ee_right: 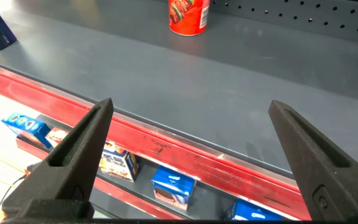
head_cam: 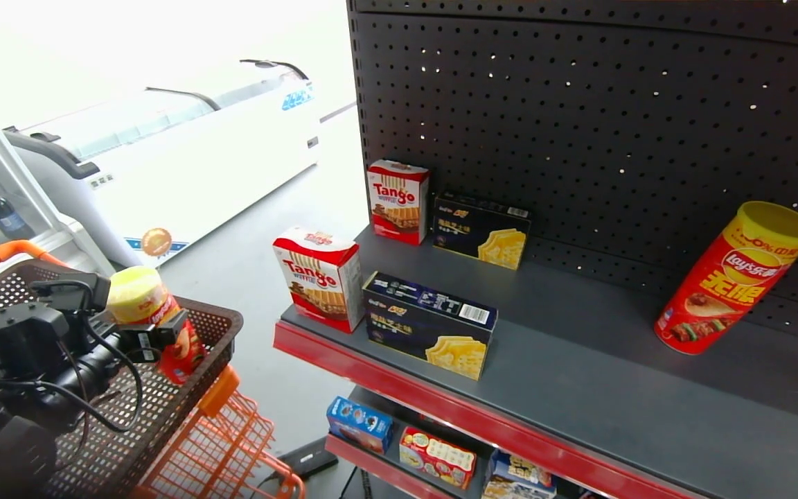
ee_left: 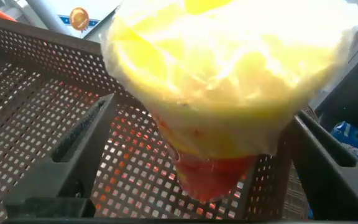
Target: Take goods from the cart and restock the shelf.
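While your left gripper sits at the lower left of the head view, its fingers are open around the red chip canister with the yellow plastic lid, which is tilted over the brown mesh cart basket. Your right gripper hangs with its fingers wide apart, just over the red front edge of the grey metal shelf. Look right: a matching red canister is on the shelf, with a round logo and pictured food on its label. At centre, red-and-white wafer boxes sit beside dark blue biscuit boxes, one showing a barcode sticker.
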Motion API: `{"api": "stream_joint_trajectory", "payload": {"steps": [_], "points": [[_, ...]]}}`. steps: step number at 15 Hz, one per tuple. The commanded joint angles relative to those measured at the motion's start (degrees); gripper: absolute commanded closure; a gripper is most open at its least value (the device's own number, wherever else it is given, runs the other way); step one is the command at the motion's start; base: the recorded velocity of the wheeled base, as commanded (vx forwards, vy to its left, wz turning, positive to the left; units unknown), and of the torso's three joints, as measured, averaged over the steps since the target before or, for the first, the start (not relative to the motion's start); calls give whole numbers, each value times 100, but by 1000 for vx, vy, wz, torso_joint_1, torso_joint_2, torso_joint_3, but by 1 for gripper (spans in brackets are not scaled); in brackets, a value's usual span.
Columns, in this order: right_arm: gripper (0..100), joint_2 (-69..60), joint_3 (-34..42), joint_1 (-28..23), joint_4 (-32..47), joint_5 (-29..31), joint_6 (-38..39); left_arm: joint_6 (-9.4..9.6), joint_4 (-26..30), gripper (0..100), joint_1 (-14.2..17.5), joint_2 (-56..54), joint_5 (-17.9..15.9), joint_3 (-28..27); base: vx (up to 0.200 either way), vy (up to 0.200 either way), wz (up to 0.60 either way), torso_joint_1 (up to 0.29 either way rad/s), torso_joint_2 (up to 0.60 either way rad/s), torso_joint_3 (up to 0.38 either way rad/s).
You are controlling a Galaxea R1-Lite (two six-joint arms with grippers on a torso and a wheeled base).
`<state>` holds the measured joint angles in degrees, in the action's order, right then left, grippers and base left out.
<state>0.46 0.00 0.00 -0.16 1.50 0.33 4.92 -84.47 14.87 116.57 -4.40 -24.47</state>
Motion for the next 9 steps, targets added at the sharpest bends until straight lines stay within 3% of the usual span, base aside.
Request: {"api": "stream_joint_trajectory", "payload": {"steps": [1,6,7,9], "points": [[0,6,0,0,-2,-1,2,0,18,0,24,349,1,-304,0,0,0,0,0,0],[0,6,0,0,-2,-1,2,-9,62,0,24,762,-8,-840,0,0,0,0,0,0],[0,6,0,0,-2,-1,2,-97,80,100,24,841,-17,-999,0,0,0,0,0,0],[0,6,0,0,-2,-1,2,-88,168,100,-2,841,-26,-1148,0,0,0,0,0,0]]}}
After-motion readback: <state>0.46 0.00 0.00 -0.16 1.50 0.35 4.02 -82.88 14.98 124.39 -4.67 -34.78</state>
